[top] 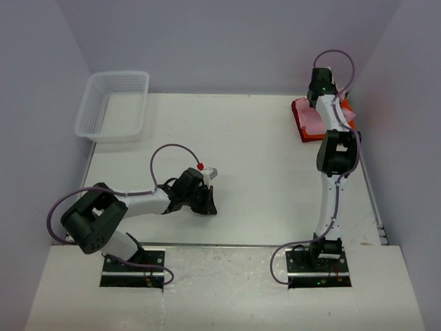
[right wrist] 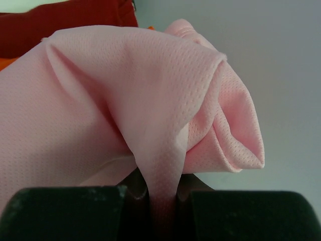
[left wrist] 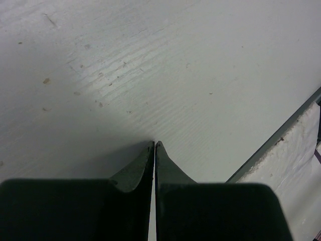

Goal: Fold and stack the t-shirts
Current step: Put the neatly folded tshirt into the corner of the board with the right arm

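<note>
Right gripper [right wrist: 163, 195] pinches a fold of the pink shirt [right wrist: 125, 90], bunched just ahead of it over the red shirt [right wrist: 75, 20]; thin pinch could slip and undo the fold. Left gripper [left wrist: 154, 145] closed, empty.

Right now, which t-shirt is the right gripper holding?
The light pink t-shirt: a fold of it is pinched in the right gripper. The orange-red t-shirt lies beneath it, ungripped.

The tabletop [top: 269, 186] lies open between the left arm [top: 131, 203] and the right arm [top: 335, 155]; the white mesh basket [top: 114, 107] blocks the far left corner; the pink t-shirt [top: 311, 117], the orange-red t-shirt [top: 306, 132] and the right arm crowd the far right edge.
</note>
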You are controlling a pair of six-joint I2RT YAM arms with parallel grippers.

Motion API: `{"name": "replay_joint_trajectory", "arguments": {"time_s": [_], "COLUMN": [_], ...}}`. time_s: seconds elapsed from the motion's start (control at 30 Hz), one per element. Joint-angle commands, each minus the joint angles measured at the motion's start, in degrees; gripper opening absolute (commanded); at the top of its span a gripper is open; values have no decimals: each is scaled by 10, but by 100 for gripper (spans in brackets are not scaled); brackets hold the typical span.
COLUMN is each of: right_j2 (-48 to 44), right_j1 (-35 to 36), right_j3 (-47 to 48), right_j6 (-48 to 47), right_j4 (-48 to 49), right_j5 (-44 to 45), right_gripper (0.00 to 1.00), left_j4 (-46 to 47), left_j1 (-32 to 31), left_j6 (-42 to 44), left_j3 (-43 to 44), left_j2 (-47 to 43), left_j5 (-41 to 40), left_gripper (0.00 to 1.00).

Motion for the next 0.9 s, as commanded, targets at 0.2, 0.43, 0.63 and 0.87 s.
{"name": "replay_joint_trajectory", "arguments": {"time_s": [0.2,0.43,0.63,0.87], "right_j2": [29,-115,-161,-293], "right_j1": [-26,80,121,116], "right_j3": [70,-3,77,-74], "right_j6": [-28,-43,52,303], "right_j4": [83,145,4,-161], "right_j5": [-18,-29,-81,-279], "right_gripper": [99,99,99,0], "left_j4": [10,23,7,-17], "left_j1": [-9,-19,-65,-88], "left_j6": [1,-11,-35,-9], "left_j3": [-2,13,30,79], "left_j2": [21,34,6,-24], "left_j5": [0,1,-32,-125], "left_gripper": [3,3,3,2]}}
